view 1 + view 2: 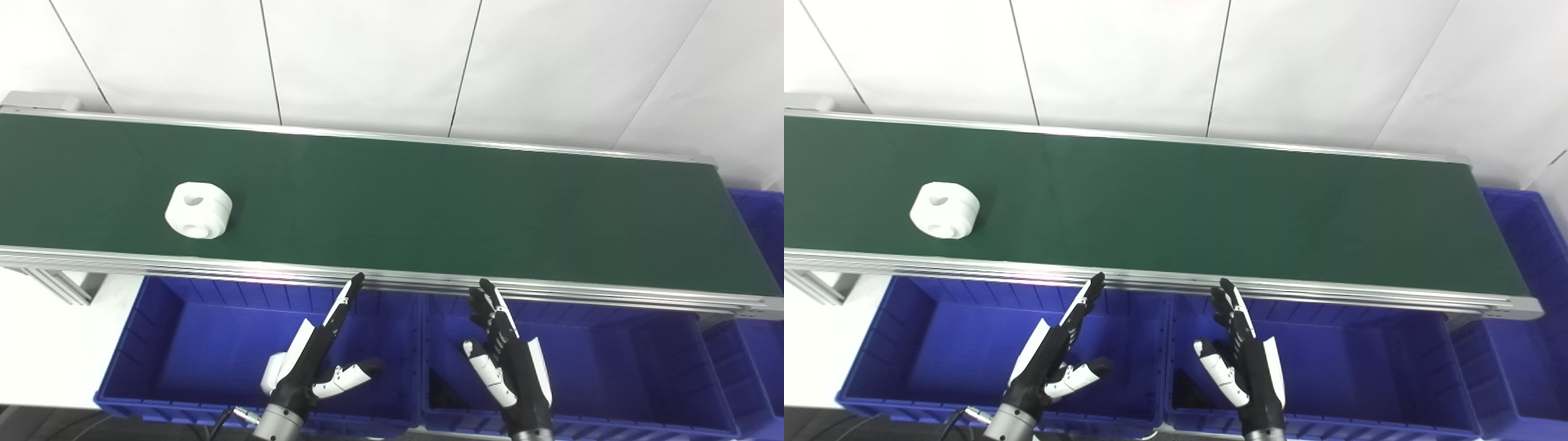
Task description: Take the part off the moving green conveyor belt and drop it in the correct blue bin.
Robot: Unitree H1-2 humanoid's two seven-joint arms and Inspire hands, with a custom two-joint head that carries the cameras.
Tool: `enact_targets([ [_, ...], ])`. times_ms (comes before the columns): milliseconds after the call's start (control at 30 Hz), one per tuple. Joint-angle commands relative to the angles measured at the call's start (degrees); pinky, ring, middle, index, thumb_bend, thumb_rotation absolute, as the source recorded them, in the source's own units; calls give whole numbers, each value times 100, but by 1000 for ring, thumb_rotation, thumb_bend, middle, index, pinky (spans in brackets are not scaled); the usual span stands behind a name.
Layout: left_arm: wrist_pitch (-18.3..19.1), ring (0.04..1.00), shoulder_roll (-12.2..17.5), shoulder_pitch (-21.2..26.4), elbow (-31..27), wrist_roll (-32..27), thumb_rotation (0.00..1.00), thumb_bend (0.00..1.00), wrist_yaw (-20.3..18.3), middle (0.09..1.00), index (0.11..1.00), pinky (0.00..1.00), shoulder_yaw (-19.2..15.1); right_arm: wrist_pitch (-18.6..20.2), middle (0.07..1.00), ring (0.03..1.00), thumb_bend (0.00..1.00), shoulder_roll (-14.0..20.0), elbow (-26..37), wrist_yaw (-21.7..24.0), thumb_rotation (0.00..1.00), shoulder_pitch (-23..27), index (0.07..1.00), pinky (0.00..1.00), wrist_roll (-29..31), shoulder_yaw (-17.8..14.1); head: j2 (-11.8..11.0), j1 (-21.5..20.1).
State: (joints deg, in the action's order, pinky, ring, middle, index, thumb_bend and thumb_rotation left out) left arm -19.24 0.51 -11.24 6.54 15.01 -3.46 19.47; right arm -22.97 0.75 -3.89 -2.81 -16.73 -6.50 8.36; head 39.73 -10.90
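White cylindrical part (198, 210) with a side hole, lying on the green conveyor belt (429, 208) near its left end. Left robot hand (315, 361) and right robot hand (508, 361): fingers apart, empty, over blue bins (184, 343).

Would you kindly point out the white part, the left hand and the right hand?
white part (198, 210), left eye view, its top face by the hole
left hand (306, 361), left eye view, the palm
right hand (511, 358), left eye view, the palm

The part (198, 210) sits on the conveyor belt (429, 202), toward its left end. In front of the belt, 2 bins sit side by side: the left bin (184, 343) and the right bin (612, 361). A 3rd bin (762, 226) lies off the belt's right end.
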Motion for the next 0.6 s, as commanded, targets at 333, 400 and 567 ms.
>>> enact_targets([
  [333, -239, 1000, -57, 59, -122, -37, 804, 744, 13, 1000, 1000, 1000, 18, -383, 921, 922, 713, 12, 91, -4, 760, 24, 969, 898, -2, 12, -16, 8],
  [400, -230, 1000, -62, 57, -125, -46, 802, 748, 13, 1000, 1000, 1000, 13, -386, 923, 921, 709, 13, 88, -4, 756, 28, 969, 899, 10, 17, -16, 8],
  [567, -234, 1000, -57, 54, -129, -25, 803, 748, 20, 1000, 1000, 1000, 11, -386, 922, 919, 707, 15, 86, -14, 757, 25, 968, 897, -14, 19, -16, 8],
])
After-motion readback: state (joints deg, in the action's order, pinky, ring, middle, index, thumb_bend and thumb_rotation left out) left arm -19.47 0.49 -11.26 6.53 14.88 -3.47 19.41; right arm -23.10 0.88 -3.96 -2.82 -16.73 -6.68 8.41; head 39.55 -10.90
